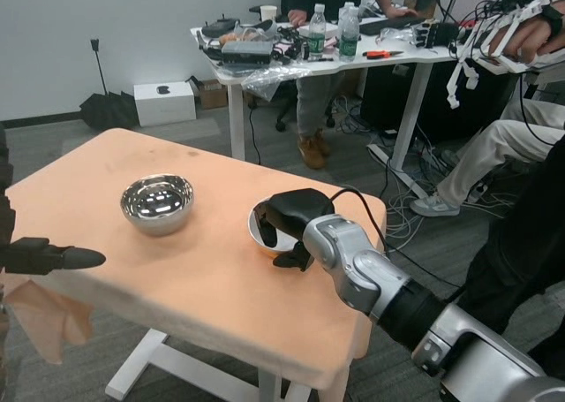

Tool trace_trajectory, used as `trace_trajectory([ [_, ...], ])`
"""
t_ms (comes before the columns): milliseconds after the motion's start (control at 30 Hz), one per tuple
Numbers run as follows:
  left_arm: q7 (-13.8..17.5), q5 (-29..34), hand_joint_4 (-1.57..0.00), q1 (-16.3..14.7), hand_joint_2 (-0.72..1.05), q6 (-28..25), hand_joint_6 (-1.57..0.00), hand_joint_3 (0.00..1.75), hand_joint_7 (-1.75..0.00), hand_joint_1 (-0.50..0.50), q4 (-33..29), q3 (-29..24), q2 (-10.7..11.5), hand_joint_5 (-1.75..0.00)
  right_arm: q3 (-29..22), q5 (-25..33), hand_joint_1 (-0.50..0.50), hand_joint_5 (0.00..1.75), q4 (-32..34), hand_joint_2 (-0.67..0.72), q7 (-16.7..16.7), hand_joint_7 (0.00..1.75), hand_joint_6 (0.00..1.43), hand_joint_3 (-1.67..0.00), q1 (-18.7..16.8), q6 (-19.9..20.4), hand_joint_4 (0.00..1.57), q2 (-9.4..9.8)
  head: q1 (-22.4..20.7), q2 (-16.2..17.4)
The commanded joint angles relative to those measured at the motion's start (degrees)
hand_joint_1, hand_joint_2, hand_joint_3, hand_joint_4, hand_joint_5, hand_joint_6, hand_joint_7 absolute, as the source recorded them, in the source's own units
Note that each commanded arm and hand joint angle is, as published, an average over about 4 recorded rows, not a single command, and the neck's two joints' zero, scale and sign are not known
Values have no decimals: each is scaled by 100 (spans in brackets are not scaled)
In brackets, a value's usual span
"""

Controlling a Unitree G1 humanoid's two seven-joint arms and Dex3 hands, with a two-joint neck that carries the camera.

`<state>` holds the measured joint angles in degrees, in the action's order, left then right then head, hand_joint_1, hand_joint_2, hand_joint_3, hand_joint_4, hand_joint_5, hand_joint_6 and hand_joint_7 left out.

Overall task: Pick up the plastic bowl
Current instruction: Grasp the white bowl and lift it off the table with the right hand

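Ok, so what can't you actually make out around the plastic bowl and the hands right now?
- Plastic bowl, head view: mostly covered by the right hand; its inside and the grip are hidden.
- Left hand: cut off by the left edge; open or shut unclear.
- Whether the bowl has left the table: cannot tell.
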<state>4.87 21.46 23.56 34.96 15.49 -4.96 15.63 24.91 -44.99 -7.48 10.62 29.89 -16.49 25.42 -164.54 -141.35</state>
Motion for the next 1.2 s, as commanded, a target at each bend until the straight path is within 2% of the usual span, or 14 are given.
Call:
trace_trajectory([
  [33, 5, 16, 0, -45, -10, 13, 0, 0, 0, -50, 3, 1, -7, 0, -46, 142, -50, 175, 157, -54, 111, 166, 122, -141, -214, -56, 121, 101, 24, 28],
  [100, 5, 16, 0, -45, -10, 15, 0, 0, 0, -50, 3, 4, -7, 0, -61, 180, -50, 175, 132, -54, 133, 168, 111, -135, -256, -56, 113, 103, 9, 42],
  [167, 5, 11, 0, -49, -10, 20, 0, 0, 0, -50, -2, -5, -11, 0, -83, 184, -50, 170, 115, -51, 146, 168, 93, -129, -313, -47, 99, 90, 2, 61],
  [233, 5, 11, 0, -62, -10, 20, 0, 0, 0, -50, -2, -18, -16, 0, -87, 184, -50, 158, 111, -46, 155, 166, 67, -123, -339, -38, 77, 68, -11, 70],
  [333, 5, 16, 0, -89, -10, 22, 0, 0, 0, -50, -2, -32, -22, 0, -76, 213, -49, 143, 95, -40, 175, 159, 38, -117, -346, -36, 51, 51, -75, 74],
  [400, 5, 18, 0, -111, -10, 26, 0, 2, 0, -50, -4, -45, -25, 0, -74, 224, -47, 143, 111, -34, 184, 155, 25, -109, -357, -34, 41, 44, -95, 79],
  [467, 5, 22, 0, -135, -10, 29, 0, 2, 0, -50, -8, -62, -25, 0, -79, 224, -47, 145, 152, -22, 188, 154, 14, -93, -372, -34, 38, 42, -97, 76],
  [533, 5, 25, 0, -152, -10, 29, 0, 0, 0, -50, -10, -73, -25, 0, -105, 235, -49, 131, 203, -7, 193, 154, 7, -73, -379, -27, 39, 46, -98, 69],
  [600, 5, 25, 0, -159, -10, 29, 0, 0, 0, -50, -6, -76, -25, 0, -131, 276, -49, 102, 242, 9, 195, 150, 3, -56, -379, -21, 41, 51, -99, 63],
  [700, 5, 25, 0, -159, -10, 29, 0, 4, 0, -50, 7, -76, -25, 0, -166, 384, -46, 73, 269, 22, 195, 143, 0, -36, -379, 14, 40, 57, -99, 56],
  [933, 5, 25, 0, -155, -10, 29, 0, 0, 0, -50, 25, -76, -25, 0, -232, 474, -46, 41, 374, 34, 204, 129, 0, -24, -383, 151, 15, 68, -137, 46],
  [1067, 5, 27, 0, -159, -15, 29, 0, 0, 0, -50, 25, -76, -25, 0, -261, 465, -46, 2, 596, 38, 201, 117, 0, -20, -420, 162, 0, 95, -159, 26],
  [1200, 5, 33, 0, -159, -10, 31, 0, 0, 0, -50, 25, -78, -25, 0, -314, 465, -46, 0, 853, 41, 184, 112, 0, -16, -464, 168, 0, 127, -165, 18],
])
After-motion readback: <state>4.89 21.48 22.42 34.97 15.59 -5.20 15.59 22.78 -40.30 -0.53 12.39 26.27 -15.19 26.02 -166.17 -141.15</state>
